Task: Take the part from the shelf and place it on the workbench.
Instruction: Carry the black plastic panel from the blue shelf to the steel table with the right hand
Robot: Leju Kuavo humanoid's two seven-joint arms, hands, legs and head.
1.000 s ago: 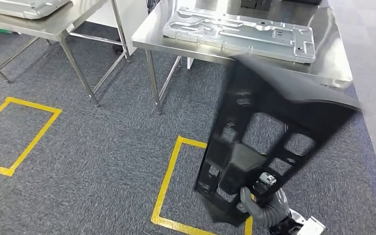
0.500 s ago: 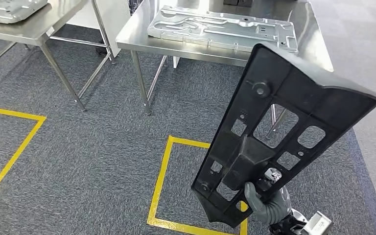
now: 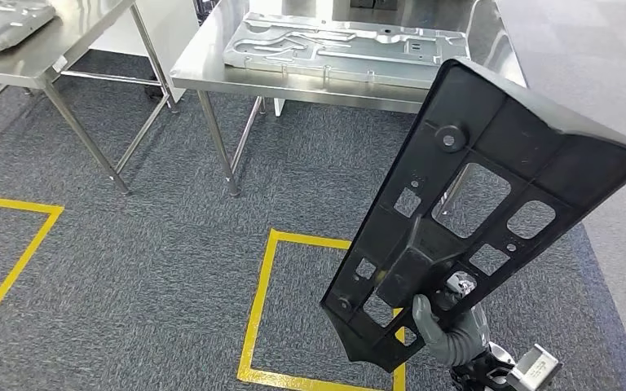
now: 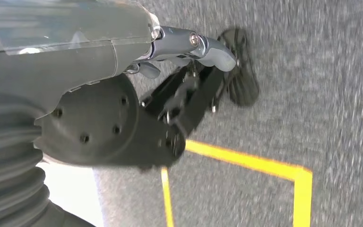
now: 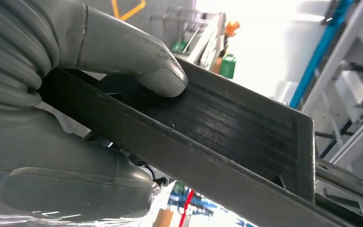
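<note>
Honestly, your right hand [image 3: 444, 330] grips the part [image 3: 489, 204] only at its near end; it could swing into the far bench [image 3: 204, 77]. Left hand [image 4: 189, 45]: open and empty.

Right hand [image 5: 66, 94] seen close from behind, black flat part [image 5: 227, 137] gripped at its edge, thick grey thumb [image 5: 137, 56] pressed on the dark ribbed face, a green container [image 5: 227, 65] and a blue post [image 5: 317, 52] seen blurred behind, bright light in the background
</note>
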